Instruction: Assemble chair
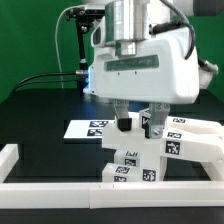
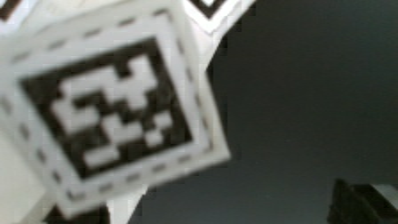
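One white blocky plastic chair assembly (image 1: 150, 150) stands on the black table (image 1: 40, 120), low and centre-right in the exterior view, a stepped stack of matte, square-edged pieces. Some faces carry a black-and-white square tag of pixel-like blocks; no readable writing or brand shows. The silver-and-white robot gripper (image 1: 134, 118) hangs directly above the stack, its dark fingers (image 1: 156, 120) spread apart, gripping nothing, with an upright tagged piece between them. Behind lies the flat white marker board (image 1: 88, 128) with printed tags. A low white border rail (image 1: 20, 172) frames the table. The left half of the wrist view is mostly taken up by one blurred tag (image 2: 116, 105) on a white face
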